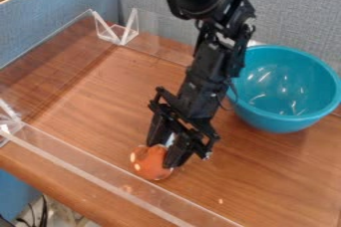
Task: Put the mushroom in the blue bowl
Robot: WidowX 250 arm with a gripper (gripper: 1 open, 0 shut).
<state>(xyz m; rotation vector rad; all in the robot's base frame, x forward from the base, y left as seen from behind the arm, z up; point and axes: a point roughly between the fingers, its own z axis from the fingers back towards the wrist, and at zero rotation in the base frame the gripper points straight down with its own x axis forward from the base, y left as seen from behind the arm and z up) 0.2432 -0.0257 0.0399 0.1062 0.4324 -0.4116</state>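
Note:
The mushroom (147, 163), with an orange-brown cap, lies on the wooden table near the clear front wall. My gripper (173, 155) points steeply down onto it. Its black fingers (159, 137) have closed in on either side of the cap and hide the cream stem. The mushroom still rests on the table. The blue bowl (282, 88) is large, glossy teal and empty. It stands to the right and farther back, about a hand's width from the arm.
A low clear acrylic wall (94, 176) runs along the table's front and left edges. A clear bracket (120, 27) stands at the back left. A grey-blue partition (160, 12) is behind the table, with a beige box (40, 7) at upper left.

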